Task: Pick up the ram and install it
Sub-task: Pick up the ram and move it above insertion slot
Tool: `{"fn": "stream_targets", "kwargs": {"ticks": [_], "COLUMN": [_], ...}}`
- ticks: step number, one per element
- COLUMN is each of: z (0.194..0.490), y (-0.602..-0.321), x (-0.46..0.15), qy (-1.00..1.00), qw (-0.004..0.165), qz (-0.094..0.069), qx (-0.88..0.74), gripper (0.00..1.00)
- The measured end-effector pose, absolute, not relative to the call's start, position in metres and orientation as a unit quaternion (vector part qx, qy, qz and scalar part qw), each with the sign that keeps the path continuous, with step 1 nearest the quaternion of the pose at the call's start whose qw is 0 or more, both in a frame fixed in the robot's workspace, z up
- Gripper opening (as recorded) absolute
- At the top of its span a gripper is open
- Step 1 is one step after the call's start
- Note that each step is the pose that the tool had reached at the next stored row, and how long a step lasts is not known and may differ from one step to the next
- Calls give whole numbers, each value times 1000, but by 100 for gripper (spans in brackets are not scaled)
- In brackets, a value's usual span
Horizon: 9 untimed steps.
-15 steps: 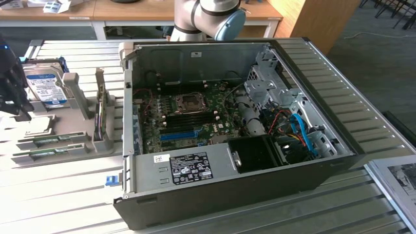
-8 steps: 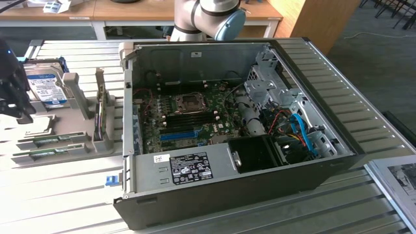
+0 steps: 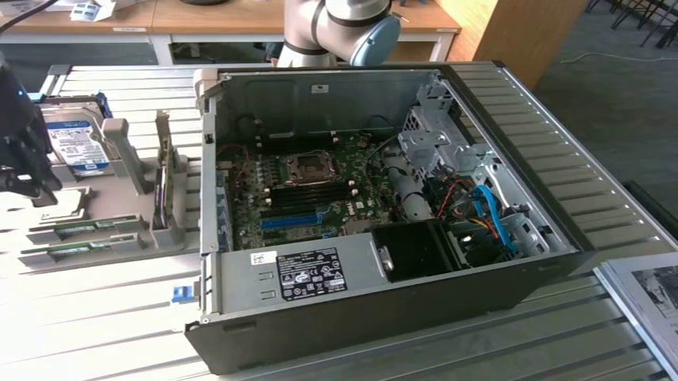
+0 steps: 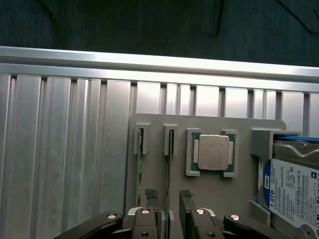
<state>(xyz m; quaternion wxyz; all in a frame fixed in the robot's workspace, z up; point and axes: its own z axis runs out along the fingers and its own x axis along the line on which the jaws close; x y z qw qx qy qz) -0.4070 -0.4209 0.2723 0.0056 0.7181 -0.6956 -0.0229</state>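
Pincer's (image 4: 168, 195) held partly open straddling the ram (image 4: 170, 159), which is stood on edge in the gray holder tray (image 4: 214, 194), just beside the CPU (image 4: 213, 152). The pads (image 4: 151, 194) are probably best kept square and centred on the stick. The tray's parked on a slatted aluminium surface (image 4: 60, 149), open PC case (image 3: 350, 333) beside it, wooden desks (image 3: 212, 16) beyond.

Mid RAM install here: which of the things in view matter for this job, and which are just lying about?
For the job:
- the ram, standing on edge
- the open gripper, straddling it
- the motherboard in the computer case

Lying about:
- the second green stick alongside
- the processor chip
- the hard drive
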Motion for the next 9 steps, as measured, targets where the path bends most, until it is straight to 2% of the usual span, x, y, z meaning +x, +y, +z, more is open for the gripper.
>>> {"fn": "stream_targets", "kwargs": {"ticks": [9], "z": [263], "y": [-421], "x": [-407], "qy": [-696], "qw": [6], "qz": [-23], "qx": [718], "gripper": [31]}}
